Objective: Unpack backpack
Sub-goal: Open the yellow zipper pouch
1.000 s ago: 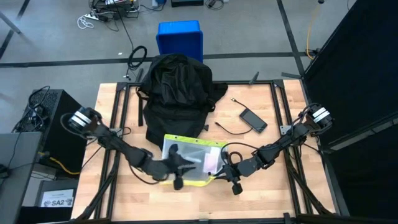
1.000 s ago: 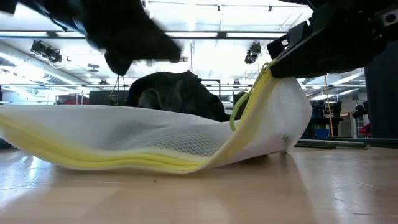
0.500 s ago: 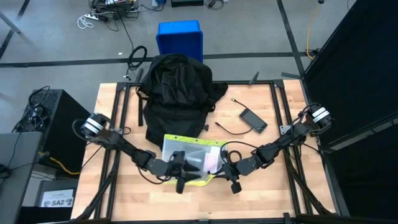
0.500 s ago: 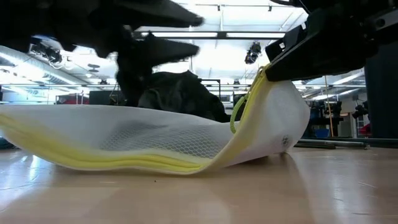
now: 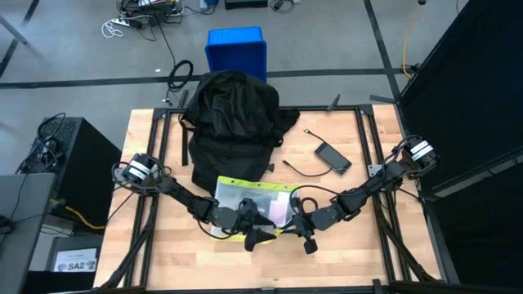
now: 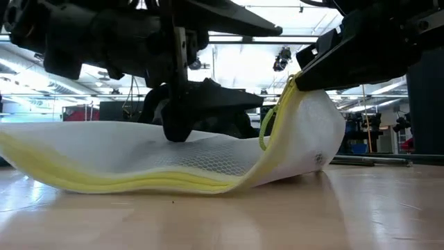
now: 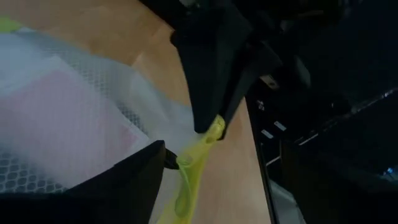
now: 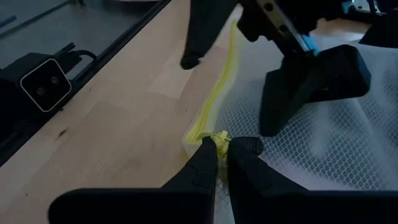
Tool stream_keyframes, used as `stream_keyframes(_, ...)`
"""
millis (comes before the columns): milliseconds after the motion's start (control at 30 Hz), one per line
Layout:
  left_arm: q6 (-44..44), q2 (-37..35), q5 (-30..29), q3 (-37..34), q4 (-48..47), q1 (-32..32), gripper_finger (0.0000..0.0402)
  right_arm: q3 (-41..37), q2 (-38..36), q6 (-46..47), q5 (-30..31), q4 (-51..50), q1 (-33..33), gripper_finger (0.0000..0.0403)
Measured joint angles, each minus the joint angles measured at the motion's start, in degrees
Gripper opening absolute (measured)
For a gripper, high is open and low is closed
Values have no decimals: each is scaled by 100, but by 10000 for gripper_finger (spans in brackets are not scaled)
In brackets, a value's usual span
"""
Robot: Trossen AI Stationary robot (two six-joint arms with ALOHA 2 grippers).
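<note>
The black backpack [image 5: 233, 122] lies at the table's far middle. In front of it a white mesh pouch [image 5: 249, 204] with yellow zipper trim rests on the wood by its left and middle parts, and something pink shows inside it [image 7: 68, 106]. My right gripper [image 8: 221, 146] is shut on the pouch's right near corner, which stands raised [image 6: 298, 90]. My left gripper [image 5: 257, 231] is open over the pouch's near yellow edge, close to the right gripper, with one finger on either side of that edge. My left gripper has one finger [image 8: 273, 121] in the air above the pouch's mesh top face, just inside the yellow zipper edge. Its other finger [image 8: 191, 53] hangs clear over the wood beyond that edge. Nothing is pinched between them. My right gripper pinches a yellow zipper tab [image 8: 219, 137] at the pouch's right near corner between its two fingertips. The fingers come slanting down from the table's right. That corner is lifted off the wood [image 6: 295, 80], and the pouch curves down from it onto the table.
A black phone [image 5: 333, 157] and a thin cable [image 5: 298, 169] lie on the wood to the right of the backpack. A blue bin [image 5: 237, 49] stands on the floor beyond the far edge. Bare wood lies along the near edge.
My left gripper has moved toward the table's right edge and down over the pouch, closing on the right gripper. It has rolled about its own line and its fingers have opened wide. The pouch and my right gripper have stayed as they were.
</note>
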Motion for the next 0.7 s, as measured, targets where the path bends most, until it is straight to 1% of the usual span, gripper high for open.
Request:
stream_keyframes(133, -26, 0, 13, 0, -106, 13, 300, 0, 0, 0, 2, -11, -2, 0)
stream_keyframes(233, -108, -3, 11, 7, -398, 19, 297, 0, 0, 0, 0, -9, 0, 0)
stream_keyframes(367, -34, -4, -105, 7, -620, 20, 294, 0, 0, -15, 0, 6, -4, 0)
stream_keyframes(533, 737, 44, -143, 149, -833, 19, 294, 0, 0, -24, 2, 15, -4, 0)
stream_keyframes(700, 1325, 46, -134, 516, -1629, 19, 293, 0, 0, -2, 2, 9, -4, 0)
